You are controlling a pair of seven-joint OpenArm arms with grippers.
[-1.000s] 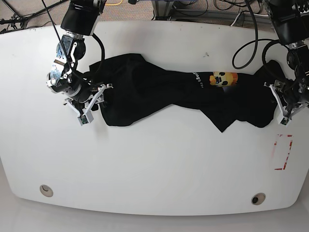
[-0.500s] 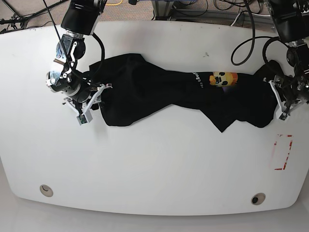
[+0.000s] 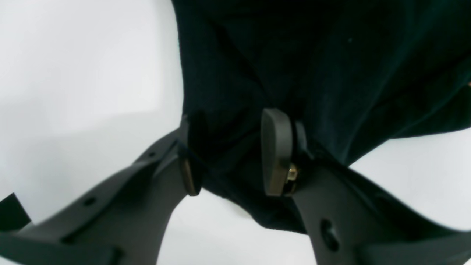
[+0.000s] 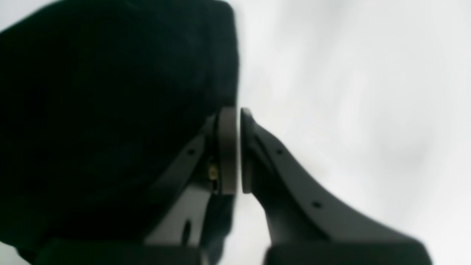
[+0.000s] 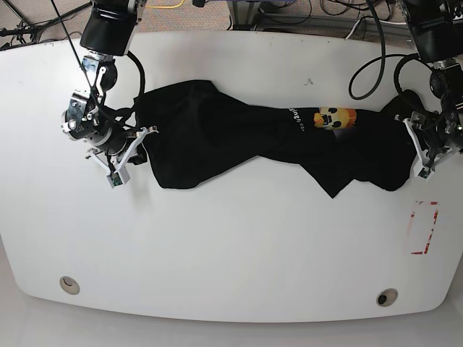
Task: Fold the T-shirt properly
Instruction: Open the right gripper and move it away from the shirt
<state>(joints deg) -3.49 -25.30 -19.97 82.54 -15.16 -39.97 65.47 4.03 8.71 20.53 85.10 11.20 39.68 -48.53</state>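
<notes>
A white surface (image 5: 239, 253) carried a red-outlined rectangle (image 5: 425, 228) near one end. Two round holes (image 5: 69, 284) sat along its near edge, and cables (image 5: 340, 14) lay beyond its far edge.

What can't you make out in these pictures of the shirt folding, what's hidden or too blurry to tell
- Right gripper: the pads meet at the T-shirt edge; the blurred right wrist view does not show whether cloth is pinched.
- White lettering: too small to read in the base view.
- Left gripper: cloth fills the gap, but whether the pads press it is unclear.
</notes>
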